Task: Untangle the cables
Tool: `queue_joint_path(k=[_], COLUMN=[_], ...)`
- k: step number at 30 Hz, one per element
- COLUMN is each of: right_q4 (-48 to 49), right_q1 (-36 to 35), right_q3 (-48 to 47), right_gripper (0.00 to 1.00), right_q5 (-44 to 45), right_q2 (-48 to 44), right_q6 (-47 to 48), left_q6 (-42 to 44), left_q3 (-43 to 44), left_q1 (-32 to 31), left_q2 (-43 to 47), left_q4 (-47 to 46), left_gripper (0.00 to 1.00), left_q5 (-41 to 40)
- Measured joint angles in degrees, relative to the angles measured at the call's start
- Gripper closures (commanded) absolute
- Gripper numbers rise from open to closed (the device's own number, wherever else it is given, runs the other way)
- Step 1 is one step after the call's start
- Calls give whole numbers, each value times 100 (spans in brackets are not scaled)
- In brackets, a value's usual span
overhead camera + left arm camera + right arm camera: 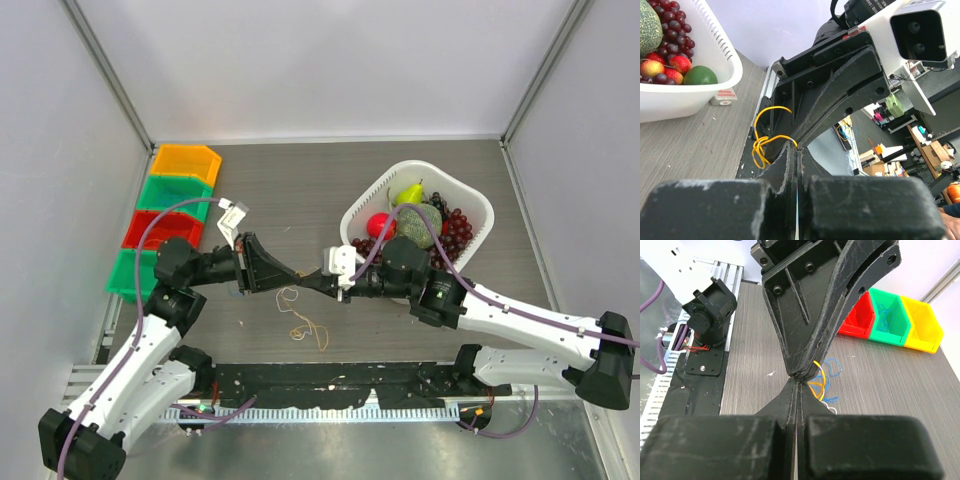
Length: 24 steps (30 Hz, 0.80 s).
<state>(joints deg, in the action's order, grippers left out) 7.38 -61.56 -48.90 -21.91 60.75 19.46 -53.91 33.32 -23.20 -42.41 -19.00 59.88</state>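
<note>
The cables [303, 327] are a small clump of thin orange, blue and white wires. Part of it hangs from the spot where both grippers meet tip to tip above the table's middle. My left gripper [289, 279] is shut, and an orange wire [760, 145] comes out at its tip [796, 146]. My right gripper [301, 281] is shut too, its tip [799, 382] pressed against the left one. Orange strands [821, 380] emerge beside it. Blue loops [832, 367] lie on the table beneath.
A white basket [470, 200] of fruit stands at the back right, close behind the right arm. Orange [185, 163], green [172, 190], red [160, 228] and green [130, 272] bins line the left edge. A black strip [330, 385] runs along the near edge.
</note>
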Motion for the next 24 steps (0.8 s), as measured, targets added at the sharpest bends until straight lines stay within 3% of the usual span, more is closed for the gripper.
queue_joint_path(k=[11, 18, 22, 24], right_q4=[116, 197, 133, 87], right_q1=[-39, -101, -129, -138], right_q3=[103, 844, 1373, 1429], right_gripper=[99, 99, 99, 88], right_q5=[-258, -522, -247, 131], right_q2=[-28, -398, -411, -358], right_q6=[-337, -1005, -1377, -1604], left_q6=[63, 846, 1329, 1443], left_q3=[63, 1300, 2083, 2184], left_q1=[37, 575, 874, 896], left_q2=[2, -474, -905, -1040], left_q4=[192, 1864, 2649, 2815], left_gripper=[100, 100, 100, 100], left_q5=[-343, -1316, -1773, -1799])
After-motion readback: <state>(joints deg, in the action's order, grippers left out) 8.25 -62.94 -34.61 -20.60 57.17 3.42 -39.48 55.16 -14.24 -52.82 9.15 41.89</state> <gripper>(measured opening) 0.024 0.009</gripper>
